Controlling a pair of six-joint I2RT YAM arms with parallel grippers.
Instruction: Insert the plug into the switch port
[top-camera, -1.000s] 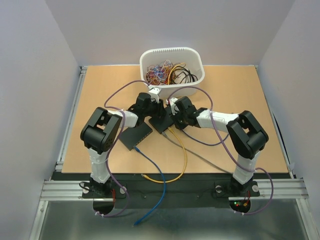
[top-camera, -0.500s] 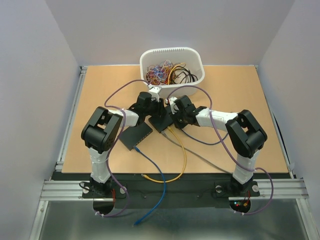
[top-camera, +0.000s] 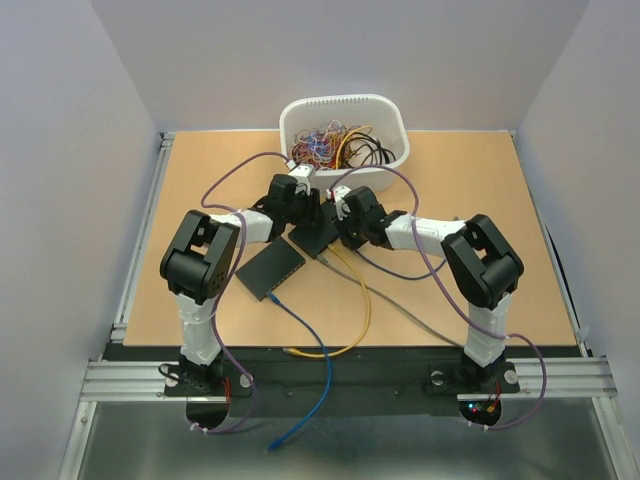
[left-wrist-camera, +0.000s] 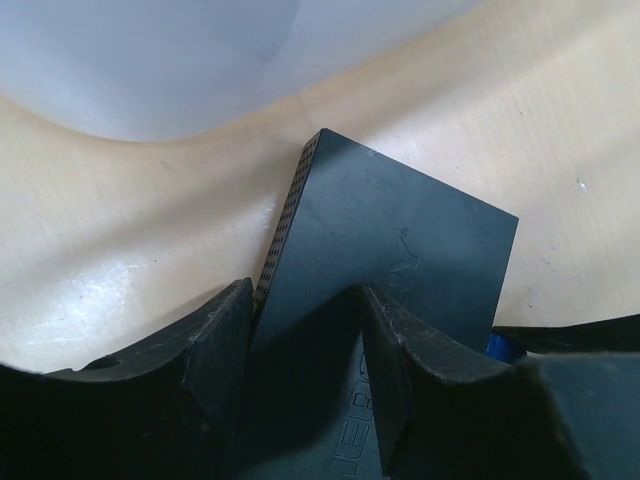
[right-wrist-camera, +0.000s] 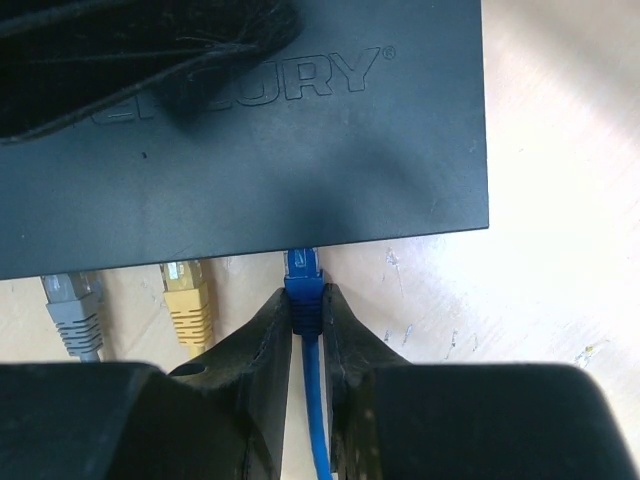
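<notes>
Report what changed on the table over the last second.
The left end effector and right end effector moved farther out, toward the white basket, and the switch between them slid that way too. The right one pinches the blue plug at that switch's edge. The second switch and the basket stayed put.

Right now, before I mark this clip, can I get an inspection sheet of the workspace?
Surface: wooden table, no spills seen.
Job's things: black switch mid-table; blue plug at its port edge, seating unclear.
Clutter: white basket of tangled cables; second switch lying nearby.
Tools: left tool straddles the black switch, grip unclear; right tool shut on the blue plug.
Cables: grey plug and yellow plug at neighbouring ports; blue cable trails off the near edge.
Surroundings: plain white walls; nothing else seen.
</notes>
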